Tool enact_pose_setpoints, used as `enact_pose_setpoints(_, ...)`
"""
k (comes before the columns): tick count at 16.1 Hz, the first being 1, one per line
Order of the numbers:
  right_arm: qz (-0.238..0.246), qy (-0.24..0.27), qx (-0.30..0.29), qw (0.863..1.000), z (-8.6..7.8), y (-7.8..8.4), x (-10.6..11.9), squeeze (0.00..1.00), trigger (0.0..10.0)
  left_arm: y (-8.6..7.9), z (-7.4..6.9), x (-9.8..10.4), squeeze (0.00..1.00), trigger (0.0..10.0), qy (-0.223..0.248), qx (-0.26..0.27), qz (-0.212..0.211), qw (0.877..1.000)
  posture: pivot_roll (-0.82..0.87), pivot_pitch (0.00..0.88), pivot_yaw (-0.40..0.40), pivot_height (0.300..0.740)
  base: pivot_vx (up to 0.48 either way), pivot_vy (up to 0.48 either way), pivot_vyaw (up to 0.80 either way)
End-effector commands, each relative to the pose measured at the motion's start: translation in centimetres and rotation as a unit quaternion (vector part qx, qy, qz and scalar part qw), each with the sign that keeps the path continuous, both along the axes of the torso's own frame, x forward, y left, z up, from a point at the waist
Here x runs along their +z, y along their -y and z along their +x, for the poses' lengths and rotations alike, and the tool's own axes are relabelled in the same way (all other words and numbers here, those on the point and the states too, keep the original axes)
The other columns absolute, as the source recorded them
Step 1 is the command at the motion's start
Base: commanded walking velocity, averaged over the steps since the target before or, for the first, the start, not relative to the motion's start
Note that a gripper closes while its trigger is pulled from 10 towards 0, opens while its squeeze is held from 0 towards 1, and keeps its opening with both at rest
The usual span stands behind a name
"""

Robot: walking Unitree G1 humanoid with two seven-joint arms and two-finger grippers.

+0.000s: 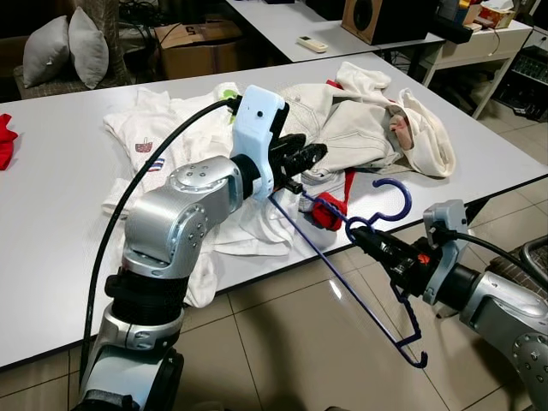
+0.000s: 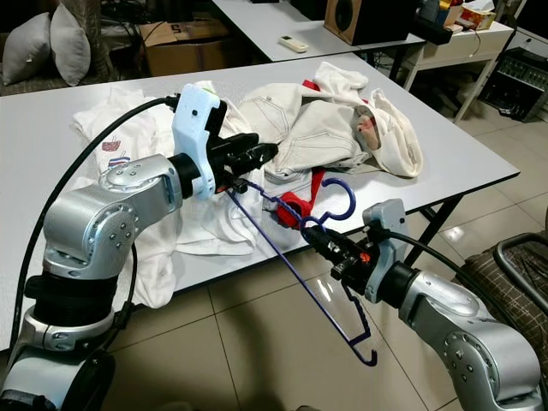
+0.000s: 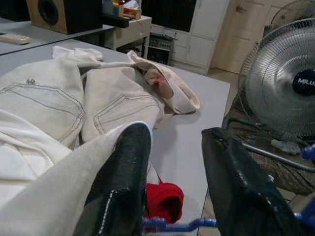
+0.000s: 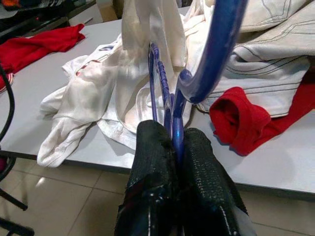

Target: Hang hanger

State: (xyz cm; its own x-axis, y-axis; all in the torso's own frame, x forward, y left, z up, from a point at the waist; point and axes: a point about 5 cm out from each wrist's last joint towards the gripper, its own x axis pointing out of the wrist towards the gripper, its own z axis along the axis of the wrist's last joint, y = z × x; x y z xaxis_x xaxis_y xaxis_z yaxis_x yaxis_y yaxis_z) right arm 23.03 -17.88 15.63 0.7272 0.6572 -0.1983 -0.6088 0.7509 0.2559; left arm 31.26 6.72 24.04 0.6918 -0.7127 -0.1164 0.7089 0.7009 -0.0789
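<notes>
A blue plastic hanger (image 1: 342,274) hangs slantwise off the front edge of the white table (image 1: 51,223). Its hook (image 1: 396,202) points up. My right gripper (image 1: 358,236) is shut on its neck just under the hook, seen close in the right wrist view (image 4: 173,133). My left gripper (image 1: 310,159) hovers over the hanger's upper end beside a white T-shirt (image 1: 154,141). Its fingers (image 3: 123,162) stand apart, with white cloth lying against one and the blue bar (image 3: 179,226) low between them.
A heap of cream jeans and clothes (image 1: 351,120) and a red cloth (image 1: 328,214) lie on the table behind the hanger. A fan (image 3: 283,78) stands beyond the table's right end. A second table with a speaker (image 1: 377,17) is behind.
</notes>
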Motion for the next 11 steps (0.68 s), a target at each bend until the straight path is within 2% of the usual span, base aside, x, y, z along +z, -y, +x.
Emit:
enact_pose_setpoints(1,0.000,0.010,-0.016,1.000,0.3,0.5,0.3,0.00,10.0,-0.5,-0.1,0.0,1.00,10.0,0.006,0.008,0.020,1.000,-0.03,0.000,-0.016,0.740,0.000,0.000,0.00)
enact_pose_setpoints(2,-0.001,0.011,-0.017,1.000,0.3,0.5,0.3,0.00,10.0,-0.8,-0.1,-0.1,1.00,10.0,0.010,0.015,0.029,0.999,-0.03,0.000,-0.015,0.740,0.000,0.000,0.00)
enact_pose_setpoints(4,-0.001,0.014,-0.018,1.000,0.4,0.6,0.3,0.00,10.0,-2.1,0.3,-0.2,1.00,10.0,0.037,0.055,0.075,0.995,-0.03,0.000,-0.016,0.740,0.000,0.000,0.00)
enact_pose_setpoints(5,0.001,0.016,-0.018,1.000,0.4,0.5,0.4,0.00,10.0,-2.8,0.5,-0.3,1.00,10.0,0.049,0.066,0.082,0.993,-0.02,0.000,-0.019,0.740,0.000,0.000,0.00)
enact_pose_setpoints(7,0.004,0.019,-0.014,1.000,0.5,0.4,0.6,0.00,10.0,-3.4,0.6,-0.2,0.00,10.0,0.039,0.076,0.052,0.995,-0.02,0.000,-0.022,0.740,0.000,0.000,0.00)
enact_pose_setpoints(8,0.005,0.020,-0.011,1.000,0.5,0.3,0.6,0.00,10.0,-3.5,0.7,-0.2,0.00,10.0,0.025,0.082,0.038,0.996,-0.02,0.000,-0.023,0.740,0.000,0.000,0.00)
enact_pose_setpoints(9,0.006,0.022,-0.011,1.000,0.6,0.2,0.7,0.00,10.0,-3.7,0.7,-0.4,0.00,10.0,0.036,0.086,0.060,0.994,-0.02,0.000,-0.023,0.740,0.000,0.000,0.00)
enact_pose_setpoints(11,0.009,0.024,-0.010,1.000,0.6,0.2,0.9,0.00,10.0,-4.6,0.7,-1.5,0.00,10.0,0.068,0.077,0.142,0.985,-0.02,0.000,-0.024,0.740,0.000,0.000,0.00)
